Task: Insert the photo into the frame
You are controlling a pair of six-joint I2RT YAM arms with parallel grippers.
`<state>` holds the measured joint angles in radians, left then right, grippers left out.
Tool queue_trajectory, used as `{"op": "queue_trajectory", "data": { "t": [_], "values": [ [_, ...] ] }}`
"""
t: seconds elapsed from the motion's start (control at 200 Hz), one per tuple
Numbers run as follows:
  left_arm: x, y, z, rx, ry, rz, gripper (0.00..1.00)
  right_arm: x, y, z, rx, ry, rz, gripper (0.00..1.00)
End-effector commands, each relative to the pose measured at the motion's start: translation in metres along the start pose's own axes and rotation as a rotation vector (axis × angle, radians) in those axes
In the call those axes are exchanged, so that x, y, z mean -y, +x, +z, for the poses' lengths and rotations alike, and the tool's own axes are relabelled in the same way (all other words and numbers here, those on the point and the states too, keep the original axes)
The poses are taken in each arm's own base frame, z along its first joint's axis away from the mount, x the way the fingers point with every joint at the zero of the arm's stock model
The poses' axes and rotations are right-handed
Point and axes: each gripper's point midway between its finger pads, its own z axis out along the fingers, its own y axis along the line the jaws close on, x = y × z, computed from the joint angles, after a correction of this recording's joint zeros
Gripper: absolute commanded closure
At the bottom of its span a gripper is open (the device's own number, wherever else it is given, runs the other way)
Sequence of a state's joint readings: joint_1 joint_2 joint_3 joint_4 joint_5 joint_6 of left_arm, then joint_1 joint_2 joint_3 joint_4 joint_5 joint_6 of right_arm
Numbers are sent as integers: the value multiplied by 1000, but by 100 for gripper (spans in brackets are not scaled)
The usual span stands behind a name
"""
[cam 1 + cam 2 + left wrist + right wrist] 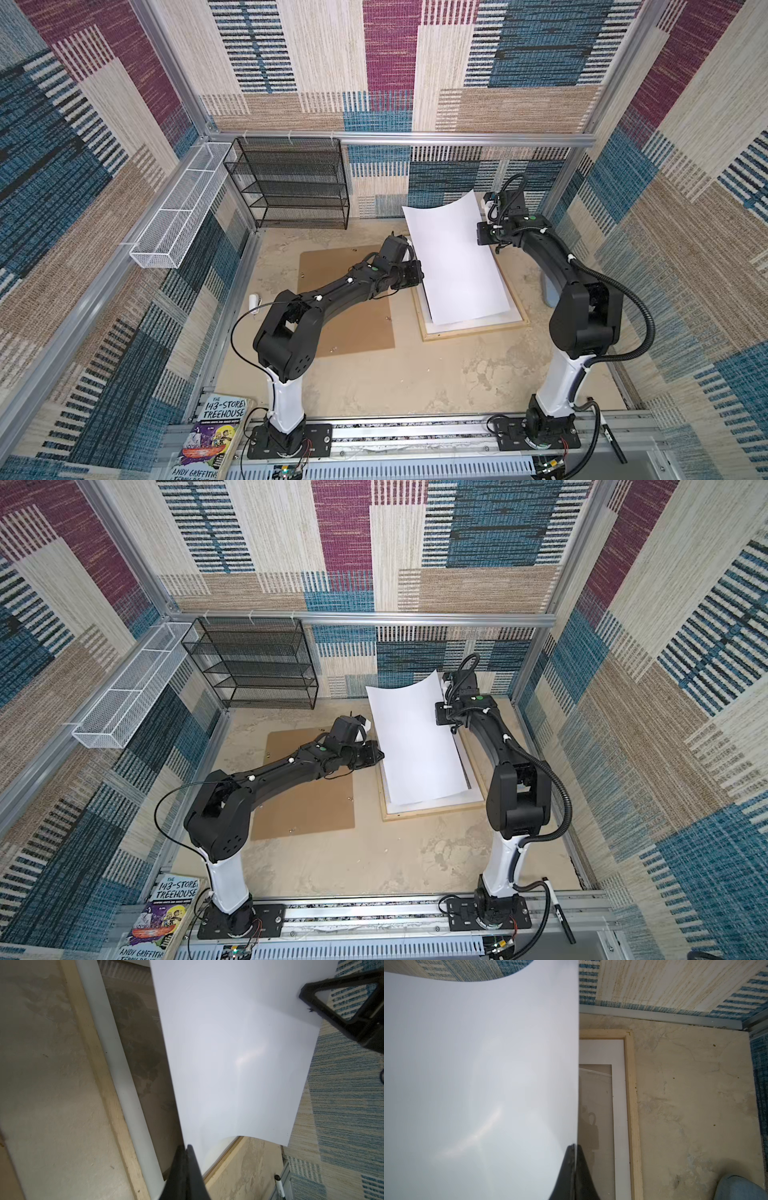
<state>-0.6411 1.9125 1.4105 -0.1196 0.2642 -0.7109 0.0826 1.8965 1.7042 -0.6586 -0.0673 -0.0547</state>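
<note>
The photo (457,266) (419,746) shows its plain white back and hangs bowed, its far end raised above the frame (473,332) (432,814). The frame, of pale wood rails, lies flat on the table right of centre. A white mat (618,1053) lies inside it around a clear pane. My left gripper (420,272) (187,1147) is shut on the photo's left edge. On the right edge, further back, my right gripper (478,235) (574,1146) is shut as well. The photo's near end rests on the mat. Its printed side is hidden.
A brown hardboard sheet (345,328) lies under my left arm. Behind it a black mesh rack (291,183) stands at the back wall, with a white wire basket (174,212) on the left wall. A book (212,436) and a marker (559,912) lie by the front rail.
</note>
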Motion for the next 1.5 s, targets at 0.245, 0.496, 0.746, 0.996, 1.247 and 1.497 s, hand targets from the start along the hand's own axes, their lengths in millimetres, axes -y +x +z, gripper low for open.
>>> {"op": "queue_trajectory", "data": {
  "t": [0.245,0.496,0.746,0.996,1.247,1.497],
  "values": [
    [-2,0,12,-15,9,-18,100,20,16,12,-66,43,-27,100],
    [-7,9,20,-37,12,-36,100,24,24,18,-99,67,-38,100],
    [-15,20,31,-53,9,-47,100,31,27,22,-114,95,-65,100],
    [-26,26,39,-67,-23,-52,100,28,30,28,-125,75,-79,100],
    [-35,30,41,-79,-64,-47,100,21,34,32,-131,34,-98,100],
    [-43,34,43,-91,-97,-44,100,20,40,36,-146,22,-112,100]
  ]
}}
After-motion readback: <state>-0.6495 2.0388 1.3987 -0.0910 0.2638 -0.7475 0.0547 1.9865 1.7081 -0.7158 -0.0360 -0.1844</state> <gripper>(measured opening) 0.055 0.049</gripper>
